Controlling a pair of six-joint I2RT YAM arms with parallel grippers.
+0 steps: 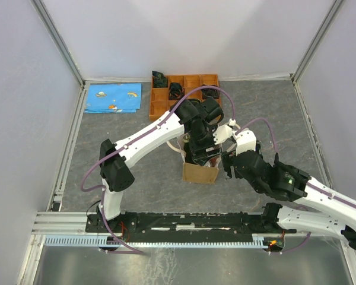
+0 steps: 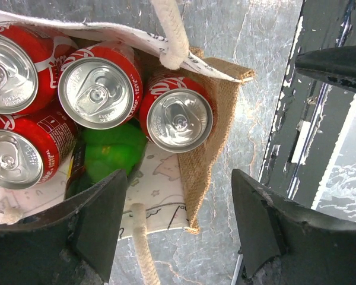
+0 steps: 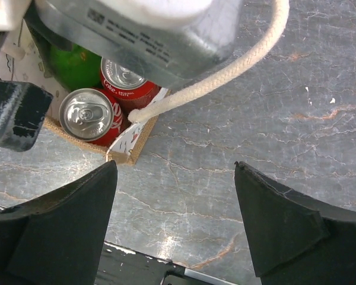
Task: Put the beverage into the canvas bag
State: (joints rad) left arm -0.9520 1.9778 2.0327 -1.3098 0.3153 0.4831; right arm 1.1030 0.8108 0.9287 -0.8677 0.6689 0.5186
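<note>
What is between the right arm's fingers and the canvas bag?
Just bare grey table, seen in the right wrist view: nothing sits between the right fingers and the canvas bag, at its near corner.

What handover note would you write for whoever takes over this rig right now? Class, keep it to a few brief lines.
Left gripper: open, empty, above the canvas bag.
Right gripper: open, empty, beside the bag.
In the bag: four red Coca-Cola cans, upright, and a green item, kind unclear.
Done: drinks are inside the bag.
Left: probably only backing both arms away.
</note>
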